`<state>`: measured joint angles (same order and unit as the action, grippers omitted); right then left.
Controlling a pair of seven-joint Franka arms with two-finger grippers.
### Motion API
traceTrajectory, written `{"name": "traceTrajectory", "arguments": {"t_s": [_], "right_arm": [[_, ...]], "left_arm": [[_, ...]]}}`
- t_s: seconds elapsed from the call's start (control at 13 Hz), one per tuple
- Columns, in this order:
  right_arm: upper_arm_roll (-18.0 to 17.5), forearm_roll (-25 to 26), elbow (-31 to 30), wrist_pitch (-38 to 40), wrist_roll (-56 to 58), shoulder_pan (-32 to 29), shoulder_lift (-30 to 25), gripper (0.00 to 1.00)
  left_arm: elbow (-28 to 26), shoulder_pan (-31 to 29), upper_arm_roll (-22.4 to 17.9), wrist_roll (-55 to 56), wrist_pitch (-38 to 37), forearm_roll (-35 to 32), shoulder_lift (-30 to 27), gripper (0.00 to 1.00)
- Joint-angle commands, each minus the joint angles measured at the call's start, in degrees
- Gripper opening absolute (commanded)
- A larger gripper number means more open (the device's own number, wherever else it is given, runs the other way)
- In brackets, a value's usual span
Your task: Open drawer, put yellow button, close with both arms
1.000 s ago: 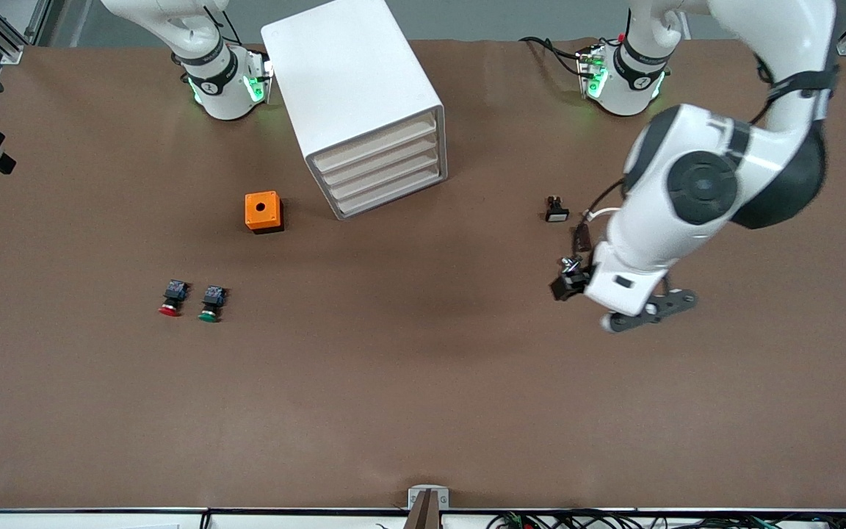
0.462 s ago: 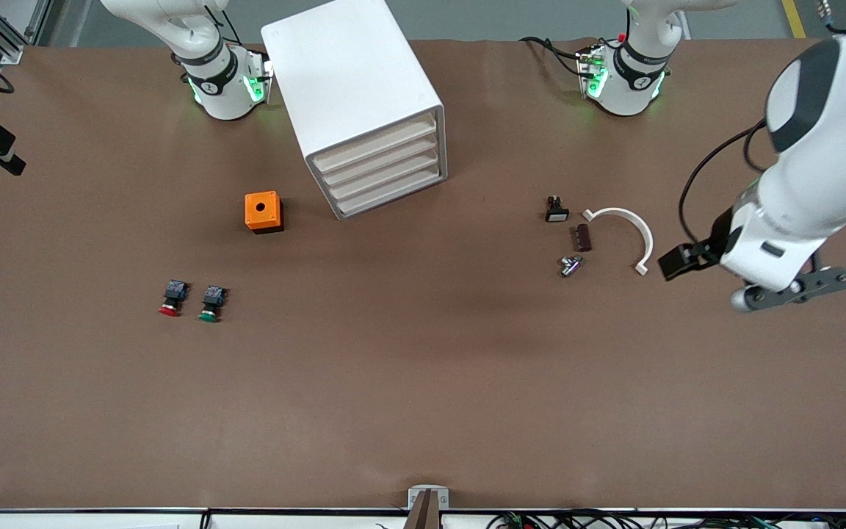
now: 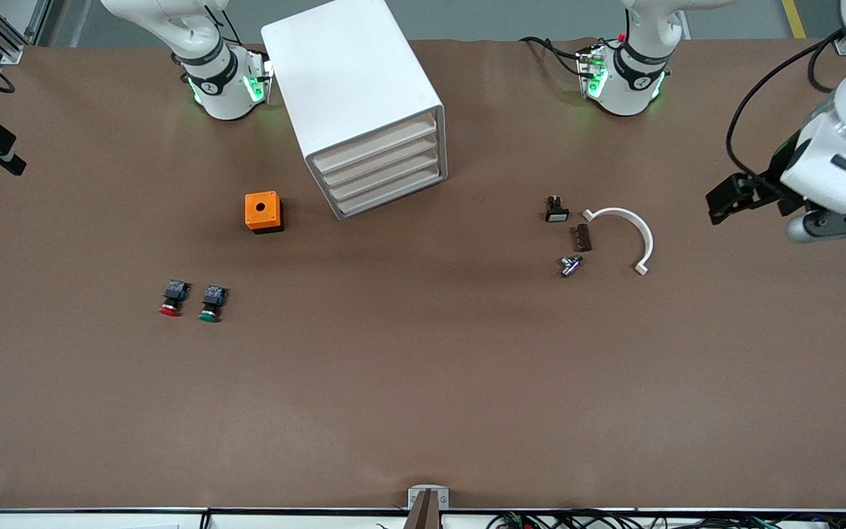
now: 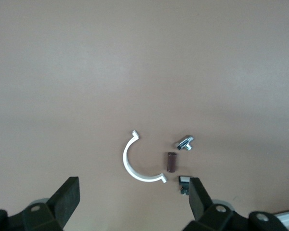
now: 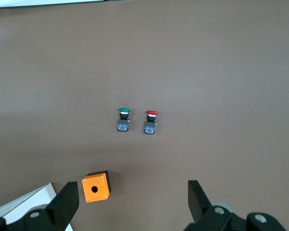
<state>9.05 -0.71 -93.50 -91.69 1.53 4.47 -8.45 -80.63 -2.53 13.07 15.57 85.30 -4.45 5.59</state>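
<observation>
The white cabinet (image 3: 349, 73) stands near the right arm's base, and a corner of it shows in the right wrist view (image 5: 24, 204). Its uppermost drawer (image 3: 375, 143) is shut, like the three below it. No yellow button shows in any view. My left gripper (image 3: 724, 200) is open and empty, up in the air over the left arm's end of the table; its wrist view (image 4: 132, 192) shows the small parts on the table between the jaws. My right gripper (image 5: 132, 192) is open and empty, high over the orange box (image 5: 96, 186), and shows at the far left edge of the front view.
The orange box (image 3: 263, 211) sits beside the cabinet. A red-capped button (image 3: 171, 298) and a green-capped button (image 3: 211, 303) lie nearer the front camera. A white half ring (image 3: 625, 224), brown piece (image 3: 582, 237), metal piece (image 3: 570, 265) and small black part (image 3: 556, 211) lie toward the left arm's end.
My left arm has swung away from over the small parts toward its end of the table, uncovering the white half ring. Nothing on the table has moved.
</observation>
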Motion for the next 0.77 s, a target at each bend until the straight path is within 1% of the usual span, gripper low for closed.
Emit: {"name": "traceTrajectory", "arguments": {"t_s": [0.0,0.08,0.15,0.69], "right_arm": [[0.3,-0.2,1.0,0.2,0.4,0.7,0.4,1.0],[0.3,-0.2,1.0,0.2,0.4,0.7,0.4,1.0],[0.3,-0.2,1.0,0.2,0.4,0.7,0.4,1.0],[0.3,-0.2,0.9,0.3,0.5,0.8,0.4,1.0]], "left_arm": [[-7.5,1.6,-5.8,-4.5,-0.3,3.8,-8.3,1.0],[-9.9,2.9,-6.8,-4.8,-0.3,3.8,-10.1,1.0],[-10.2,2.7,-6.9,-4.8,-0.3,3.9,-10.1,1.0],[-9.3,2.0,-6.9,-5.5,-0.4,3.9,-9.6,1.0]]}}
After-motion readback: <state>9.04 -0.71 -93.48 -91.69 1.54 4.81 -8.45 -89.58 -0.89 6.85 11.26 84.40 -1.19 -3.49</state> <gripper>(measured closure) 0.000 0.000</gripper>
